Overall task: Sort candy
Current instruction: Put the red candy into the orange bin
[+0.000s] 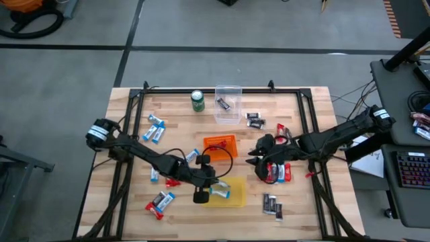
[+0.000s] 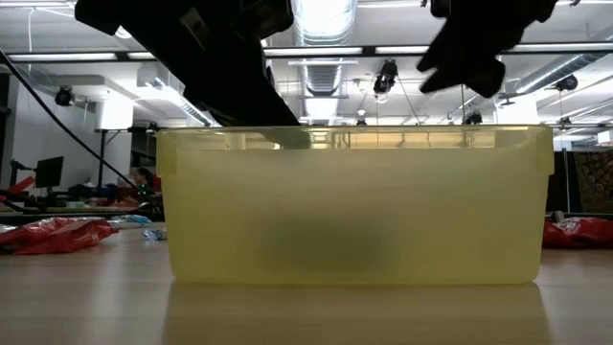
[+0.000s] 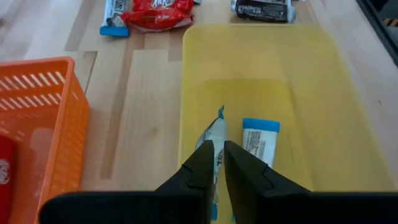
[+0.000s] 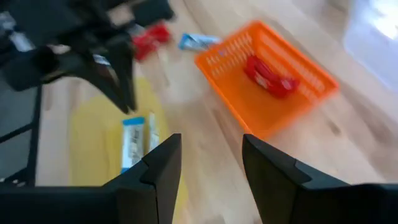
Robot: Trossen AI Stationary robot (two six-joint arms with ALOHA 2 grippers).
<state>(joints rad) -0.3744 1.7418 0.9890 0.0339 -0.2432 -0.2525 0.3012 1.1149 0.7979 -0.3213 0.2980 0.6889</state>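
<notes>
High view shows the left gripper (image 1: 201,195) over the yellow bin (image 1: 232,199) near the table's front edge, while left wrist view shows its fingers (image 3: 202,163) nearly closed, pinching a blue-and-white candy (image 3: 213,138) for dropping beside another (image 3: 259,140), and right wrist view shows the right gripper (image 4: 211,163) open, empty, moving.

**Wooden table: contents**

Table (image 1: 134,208): pale wood planks, black frame rails. Directly on it: yellow bin (image 1: 232,199) near the front; orange bin (image 1: 222,144) at centre; clear bin (image 1: 228,94) and green can (image 1: 197,100) at the back; wrapped candy (image 1: 156,128) scattered left, right and front.
</notes>
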